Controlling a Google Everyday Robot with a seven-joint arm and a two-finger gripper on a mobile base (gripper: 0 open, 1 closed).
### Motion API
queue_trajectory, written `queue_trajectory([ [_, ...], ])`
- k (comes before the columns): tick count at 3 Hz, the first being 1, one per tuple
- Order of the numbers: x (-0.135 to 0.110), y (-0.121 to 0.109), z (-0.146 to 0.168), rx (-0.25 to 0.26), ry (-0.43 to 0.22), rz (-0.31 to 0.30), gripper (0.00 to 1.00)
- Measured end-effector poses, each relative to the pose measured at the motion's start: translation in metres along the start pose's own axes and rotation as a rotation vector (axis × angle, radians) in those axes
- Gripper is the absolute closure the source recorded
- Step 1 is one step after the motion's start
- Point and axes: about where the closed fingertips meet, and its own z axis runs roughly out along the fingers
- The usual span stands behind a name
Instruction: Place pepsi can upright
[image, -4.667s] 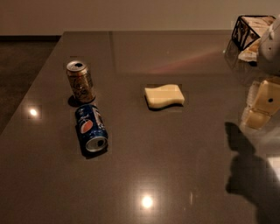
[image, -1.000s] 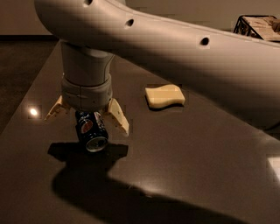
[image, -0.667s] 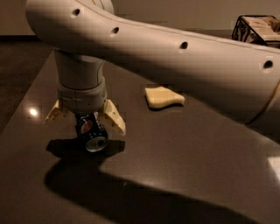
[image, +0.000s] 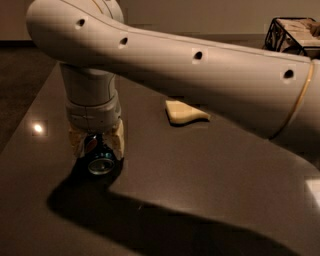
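In the camera view the gripper (image: 97, 149) sits low at the left of the table (image: 210, 165), its pale fingers (image: 118, 140) closing on both sides of the pepsi can (image: 101, 164), which lies on its side between them, silver end toward the camera; a yellow sponge (image: 186, 111) lies well apart

The pepsi can (image: 101, 164) lies on its side on the dark counter (image: 200, 165), toward the counter's left side. Its round silver top faces the camera, and its dark blue body runs back away from it. A patch of red shows on the upper left of the body. The end effector (image: 97, 150) stands directly over the can, its pale fingers (image: 116, 141) closing on the can's two sides.
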Motion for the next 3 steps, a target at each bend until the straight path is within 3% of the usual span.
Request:
queue_trajectory([
  [1,0.002,0.000,-0.005,0.014,-0.011,0.029,0.64],
  [2,0.009,0.001,-0.020,0.074,-0.057,0.153,0.87],
  [3,0.027,0.013,-0.052,0.196,-0.178,0.430,1.00],
])
